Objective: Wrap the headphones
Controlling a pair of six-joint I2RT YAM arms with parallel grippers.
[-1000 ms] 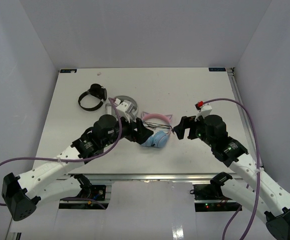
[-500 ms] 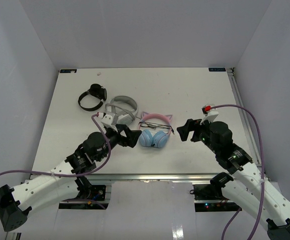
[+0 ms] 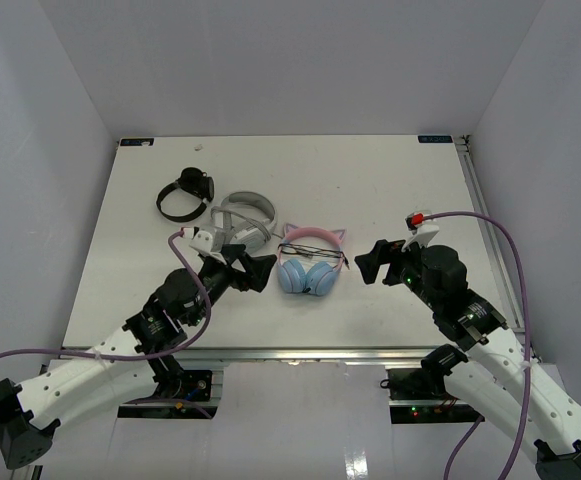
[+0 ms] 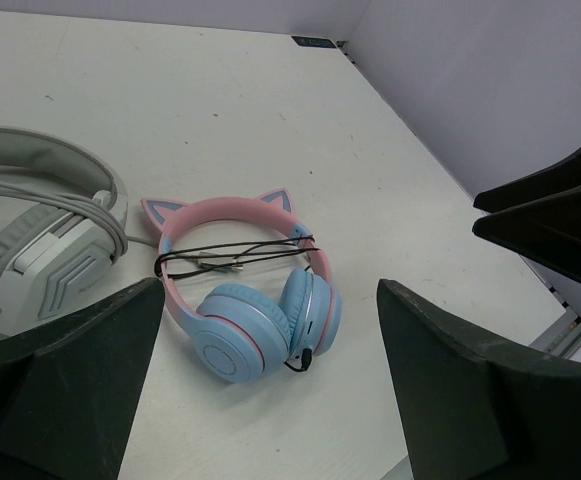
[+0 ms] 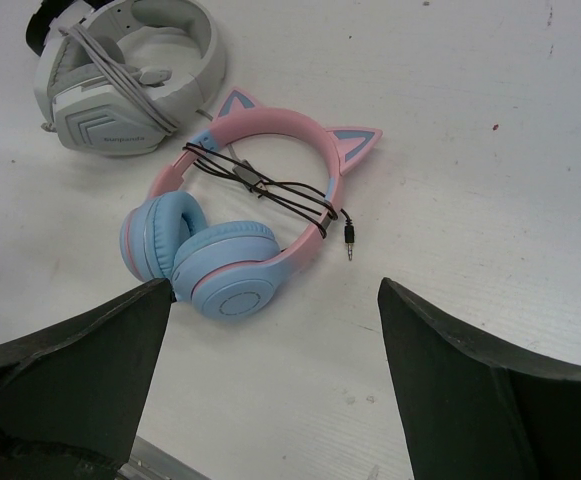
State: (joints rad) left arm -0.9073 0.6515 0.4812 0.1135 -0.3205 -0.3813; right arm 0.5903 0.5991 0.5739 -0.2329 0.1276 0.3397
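The headphones (image 3: 310, 262) lie flat on the white table, with a pink cat-eared headband and light blue ear cups (image 4: 240, 325). Their thin dark cable (image 5: 265, 185) is wound across the headband, and its plug (image 5: 350, 238) lies loose beside the band. My left gripper (image 3: 260, 270) hovers just left of the headphones, open and holding nothing. Off to their right, my right gripper (image 3: 368, 262) is also open and holds nothing. Both wrist views show the headphones beyond the spread fingers, apart from them.
Grey-white headphones (image 3: 242, 218) lie just behind and left of the pink pair, close to the left gripper. Small black headphones (image 3: 185, 195) sit further back left. The table's near edge (image 3: 300, 352) runs well below both grippers. Walls enclose three sides.
My left arm has pulled back toward the near left, off the headphones' left ear cup. The right gripper has backed off slightly. The headphones have settled flat.
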